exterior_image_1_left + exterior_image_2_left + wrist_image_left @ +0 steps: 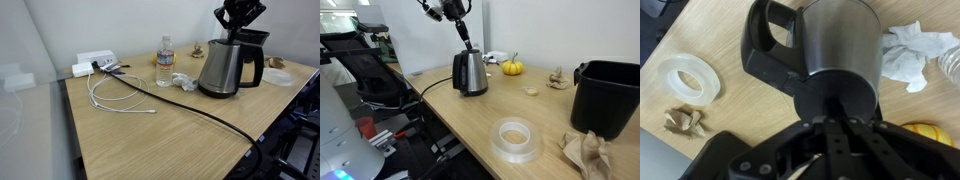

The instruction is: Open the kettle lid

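The brushed-steel kettle (225,70) stands at the far end of the wooden table, its black loop handle (768,45) to one side. It also shows in an exterior view (470,74) and from above in the wrist view (840,35). My gripper (240,20) is right over the kettle's top, and its fingers reach down to it at a slant (468,40). In the wrist view the two fingers (840,124) lie close together, shut, with their tips on the round black lid (820,92). The fingers hide whether the lid is raised.
A water bottle (164,62) and a white tissue (183,80) lie beside the kettle. White cables (120,97) and a black cable (205,112) cross the table. A small pumpkin (512,67), a tape roll (515,138), brown paper (585,152) and an all-black vessel (608,95) sit further along.
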